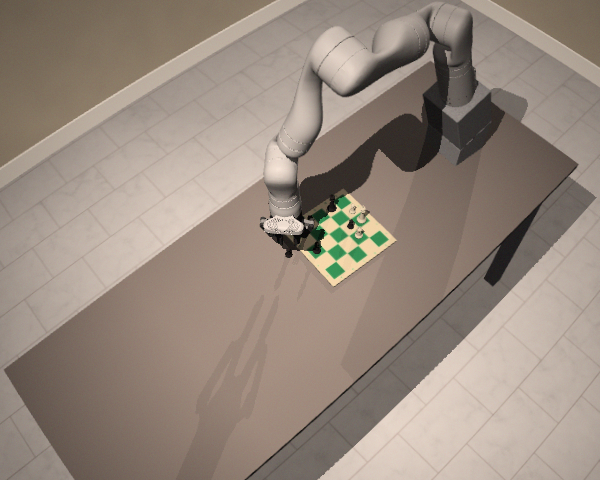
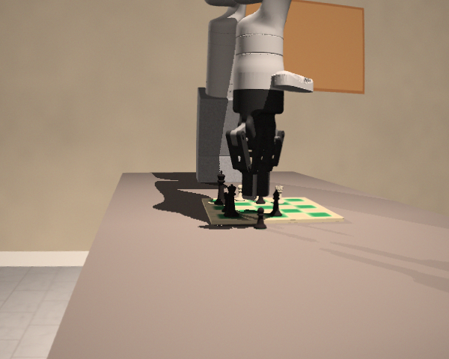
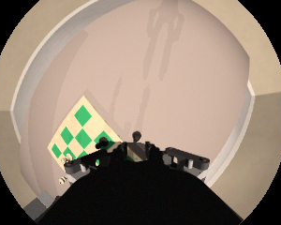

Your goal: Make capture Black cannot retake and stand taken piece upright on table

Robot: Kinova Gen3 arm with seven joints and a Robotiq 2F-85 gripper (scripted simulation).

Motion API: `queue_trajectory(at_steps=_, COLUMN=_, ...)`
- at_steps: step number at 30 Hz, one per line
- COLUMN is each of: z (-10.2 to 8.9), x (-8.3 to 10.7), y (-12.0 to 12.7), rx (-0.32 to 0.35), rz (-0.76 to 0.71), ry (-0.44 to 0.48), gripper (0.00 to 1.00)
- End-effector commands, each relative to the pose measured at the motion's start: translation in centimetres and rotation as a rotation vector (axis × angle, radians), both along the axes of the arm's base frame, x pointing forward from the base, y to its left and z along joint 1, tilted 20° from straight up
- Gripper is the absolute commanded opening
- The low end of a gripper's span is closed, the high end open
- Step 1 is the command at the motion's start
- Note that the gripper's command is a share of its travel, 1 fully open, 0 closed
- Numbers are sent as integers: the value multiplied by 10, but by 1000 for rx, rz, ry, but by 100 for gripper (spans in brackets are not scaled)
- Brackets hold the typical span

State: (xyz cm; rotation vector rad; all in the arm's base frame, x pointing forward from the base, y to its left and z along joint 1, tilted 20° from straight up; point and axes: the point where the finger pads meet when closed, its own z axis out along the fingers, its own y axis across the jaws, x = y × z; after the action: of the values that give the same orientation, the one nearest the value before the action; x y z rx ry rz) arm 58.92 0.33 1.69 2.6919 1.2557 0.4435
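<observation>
A small black pawn (image 2: 260,218) stands upright on the brown table, just off the near edge of the green and cream chessboard (image 2: 271,209). It also shows in the overhead view (image 1: 288,253) and the wrist view (image 3: 136,138). My gripper (image 2: 256,191) hangs straight above the pawn, a little higher than its head, and does not touch it. The fingers are partly open with nothing between them. On the board (image 1: 348,237) stand a black king (image 2: 220,188), a black queen (image 2: 230,200), another black piece (image 2: 275,203) and white pieces (image 1: 362,215) (image 1: 358,233).
The arm's grey base block (image 1: 463,126) stands at the table's far end behind the board. An orange panel (image 2: 325,46) hangs on the back wall. The table's left edge (image 2: 101,232) runs well to the left of the board.
</observation>
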Motion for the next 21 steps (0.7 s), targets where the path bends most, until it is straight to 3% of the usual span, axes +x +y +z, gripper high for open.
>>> queue_trajectory(at_steps=1, z=26, x=0, y=7, rx=5, rz=8, ry=-20, gripper=34)
queue_trajectory(at_steps=9, z=48, x=-8, y=7, rx=5, rz=8, ry=-20, gripper=34)
queue_trajectory(at_steps=15, z=53, x=-10, y=7, rx=5, rz=8, ry=-20, gripper=34)
queue_trajectory(at_steps=16, z=53, x=-10, y=7, rx=5, rz=8, ry=-20, gripper=100)
queue_trajectory(at_steps=21, z=53, x=-10, y=7, rx=5, rz=8, ry=-20, gripper=100)
